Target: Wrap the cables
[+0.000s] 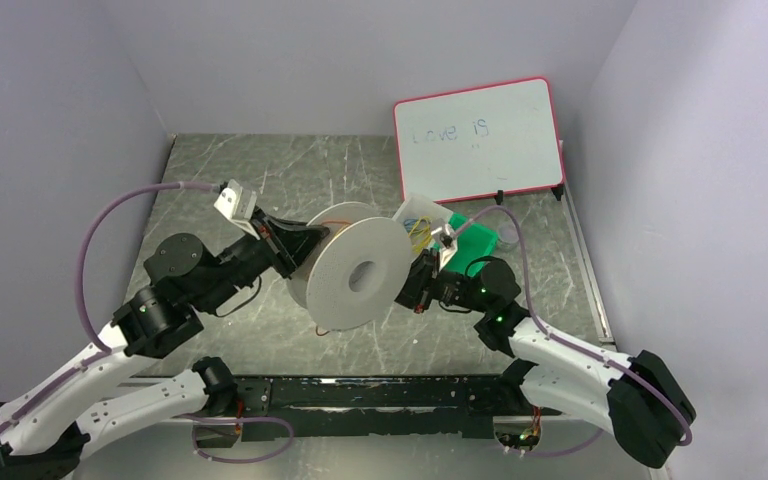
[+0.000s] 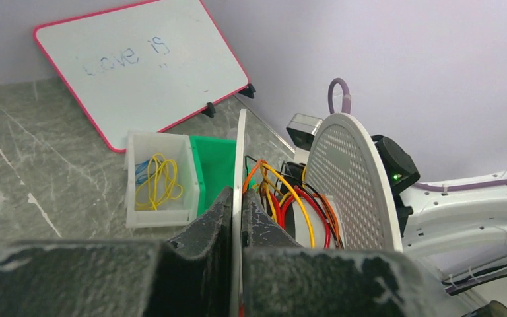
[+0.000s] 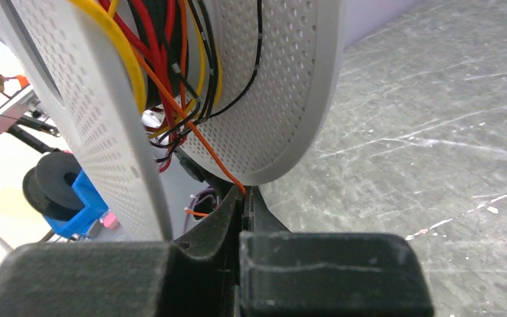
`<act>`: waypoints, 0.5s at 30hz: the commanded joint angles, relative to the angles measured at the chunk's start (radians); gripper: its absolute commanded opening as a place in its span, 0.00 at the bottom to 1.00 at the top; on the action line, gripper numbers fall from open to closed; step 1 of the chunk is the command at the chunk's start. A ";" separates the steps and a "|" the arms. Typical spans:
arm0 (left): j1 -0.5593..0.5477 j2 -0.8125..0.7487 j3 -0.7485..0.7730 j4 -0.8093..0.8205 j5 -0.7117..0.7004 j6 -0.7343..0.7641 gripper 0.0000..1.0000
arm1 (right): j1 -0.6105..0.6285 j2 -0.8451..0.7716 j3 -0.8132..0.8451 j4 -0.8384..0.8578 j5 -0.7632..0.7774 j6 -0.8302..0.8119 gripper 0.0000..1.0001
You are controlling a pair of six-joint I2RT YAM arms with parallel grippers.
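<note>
Hidden: cable stretch inside right end effector; spool top cropped.

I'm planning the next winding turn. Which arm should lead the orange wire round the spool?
Right. The right pincer is shut on the orange wire close to the spool, so it can likely guide the strand. The left pincer is clamped on the spool's rim, steadying it.

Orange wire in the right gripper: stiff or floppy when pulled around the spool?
Likely floppy: the orange wire is thread-thin and bends between the spool and the right gripper. Probably slips easily, pinched only between the shut jaws. May snag on the other wires wound there.
</note>
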 commanded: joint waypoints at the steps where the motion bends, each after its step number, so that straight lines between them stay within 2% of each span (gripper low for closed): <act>1: -0.005 0.020 0.013 0.242 -0.023 -0.067 0.07 | 0.004 -0.015 -0.032 0.113 -0.093 0.078 0.00; 10: -0.005 0.038 0.006 0.291 -0.035 -0.103 0.07 | 0.004 0.023 -0.096 0.311 -0.101 0.186 0.10; 15: -0.005 0.040 -0.003 0.310 -0.044 -0.126 0.07 | 0.005 0.069 -0.120 0.421 -0.103 0.244 0.12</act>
